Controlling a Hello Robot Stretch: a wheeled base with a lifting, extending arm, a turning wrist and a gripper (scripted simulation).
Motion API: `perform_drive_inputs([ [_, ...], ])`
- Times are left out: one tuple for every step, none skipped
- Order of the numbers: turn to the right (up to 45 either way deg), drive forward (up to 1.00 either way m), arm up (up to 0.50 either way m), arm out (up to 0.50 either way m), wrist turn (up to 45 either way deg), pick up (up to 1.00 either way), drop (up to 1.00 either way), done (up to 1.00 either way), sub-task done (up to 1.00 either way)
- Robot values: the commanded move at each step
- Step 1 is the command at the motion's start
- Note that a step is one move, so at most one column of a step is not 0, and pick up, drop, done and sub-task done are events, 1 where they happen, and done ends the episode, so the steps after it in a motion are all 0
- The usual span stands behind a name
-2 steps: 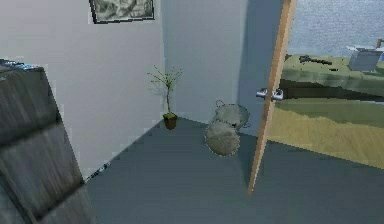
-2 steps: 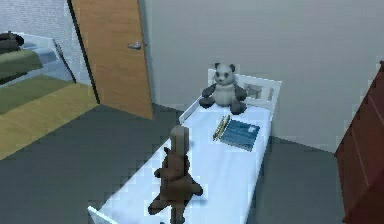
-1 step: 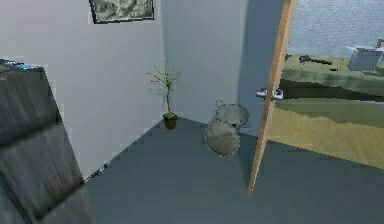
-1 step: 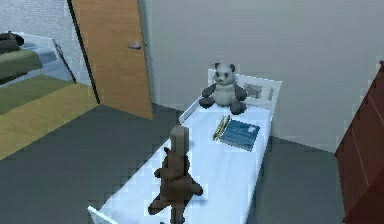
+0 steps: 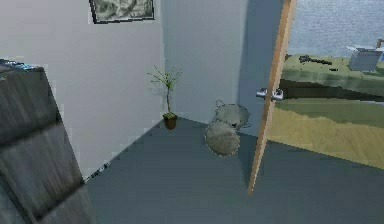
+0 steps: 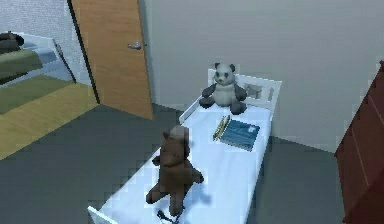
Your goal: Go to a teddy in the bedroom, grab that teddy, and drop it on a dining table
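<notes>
Bedroom, arm side view: a brown teddy [image 6: 175, 170] is upright near the foot of a white bed [image 6: 240, 178]; a black-and-white panda toy [image 6: 225, 88] sits at the headboard, and a blue book [image 6: 238, 132] lies flat on the sheet between them, nearer the panda; a wooden door [image 6: 115, 50] stands beyond the bed. Ahead of me, a potted plant [image 5: 167, 95] stands in the corner near two grey round things [image 5: 225, 128] on the floor; whether my pincer is spread or pressed together I cannot tell.
</notes>
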Motion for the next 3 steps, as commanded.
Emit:
perform_drive_inputs([
  [0.0,0.0,0.5,0.0,0.0,0.0,0.0,0.0,0.0],
  [0.0,0.0,0.08,0.0,0.0,0.0,0.0,0.0,0.0],
  [0.0,0.0,0.0,0.0,-45.0,0.0,0.0,0.0,0.0],
])
